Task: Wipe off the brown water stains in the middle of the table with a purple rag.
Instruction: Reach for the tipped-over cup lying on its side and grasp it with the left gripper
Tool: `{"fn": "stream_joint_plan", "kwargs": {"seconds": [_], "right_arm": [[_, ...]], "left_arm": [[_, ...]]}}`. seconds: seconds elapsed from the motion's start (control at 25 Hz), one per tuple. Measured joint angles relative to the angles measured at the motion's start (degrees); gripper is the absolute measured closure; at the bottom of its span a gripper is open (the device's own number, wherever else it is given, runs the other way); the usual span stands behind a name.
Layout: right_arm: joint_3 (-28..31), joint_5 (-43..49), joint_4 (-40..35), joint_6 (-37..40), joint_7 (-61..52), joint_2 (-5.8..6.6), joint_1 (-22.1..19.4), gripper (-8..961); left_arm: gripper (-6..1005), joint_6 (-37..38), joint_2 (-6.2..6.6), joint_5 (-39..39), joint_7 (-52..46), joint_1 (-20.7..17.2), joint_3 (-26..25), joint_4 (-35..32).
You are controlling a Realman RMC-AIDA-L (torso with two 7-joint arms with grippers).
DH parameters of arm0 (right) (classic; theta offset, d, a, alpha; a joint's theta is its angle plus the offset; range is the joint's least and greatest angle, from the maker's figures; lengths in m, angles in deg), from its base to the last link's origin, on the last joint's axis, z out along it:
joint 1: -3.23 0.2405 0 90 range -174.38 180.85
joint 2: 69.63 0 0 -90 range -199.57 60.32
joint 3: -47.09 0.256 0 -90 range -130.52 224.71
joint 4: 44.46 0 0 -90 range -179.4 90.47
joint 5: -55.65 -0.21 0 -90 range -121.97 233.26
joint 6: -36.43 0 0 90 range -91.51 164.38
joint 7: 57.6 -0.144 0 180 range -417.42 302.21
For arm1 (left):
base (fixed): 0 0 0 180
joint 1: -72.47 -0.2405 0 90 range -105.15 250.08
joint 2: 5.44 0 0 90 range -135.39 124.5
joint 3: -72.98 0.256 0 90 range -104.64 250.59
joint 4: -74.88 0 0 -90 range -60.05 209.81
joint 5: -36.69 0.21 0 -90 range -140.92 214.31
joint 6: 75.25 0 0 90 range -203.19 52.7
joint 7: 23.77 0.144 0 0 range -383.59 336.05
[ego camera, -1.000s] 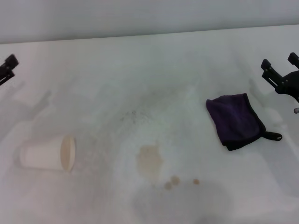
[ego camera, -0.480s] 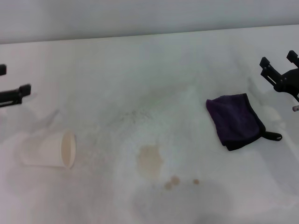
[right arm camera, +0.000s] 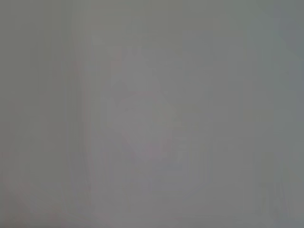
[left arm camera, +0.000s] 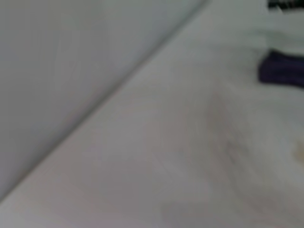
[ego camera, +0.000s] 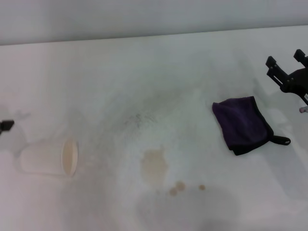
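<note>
The purple rag [ego camera: 243,124] lies folded on the right of the white table [ego camera: 159,86], its black loop pointing right. The brown water stains [ego camera: 154,165] are a pale tan blotch near the middle front, with three small droplets [ego camera: 179,186] beside it. My right gripper [ego camera: 286,58] is open and hovers just beyond and right of the rag, not touching it. Only a small black tip of my left gripper [ego camera: 6,125] shows at the left edge. The left wrist view shows the rag [left arm camera: 281,71] far off. The right wrist view shows only plain grey.
A white paper cup [ego camera: 48,157] lies on its side at the front left, mouth facing right, close to the left gripper's tip. Sparse dark speckles [ego camera: 139,118] sit behind the stains. The table's far edge meets a grey wall [ego camera: 144,19].
My left gripper has moved down and outward to the left edge, almost out of view. My right gripper has shifted slightly up and left. Rag and stains have not moved.
</note>
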Motion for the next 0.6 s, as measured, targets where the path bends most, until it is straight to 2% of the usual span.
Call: {"fn": "stream_joint_plan", "kwargs": {"seconds": [0.2,0.36,0.6], "right_arm": [[0.10,-0.09,0.52,-0.02,0.12,-0.05,0.48,110],[0.19,-0.22,0.55,-0.16,-0.18,-0.05,0.57,111],[0.24,-0.22,1.06,-0.12,-0.28,-0.25,0.79,111]], "left_arm": [[108,2.25,-1.46,10.87,2.02,3.66,3.27,1.21],[107,2.18,-3.44,13.48,6.84,3.98,4.90,1.52],[108,1.90,-5.73,15.03,12.60,4.38,6.60,1.94]]}}
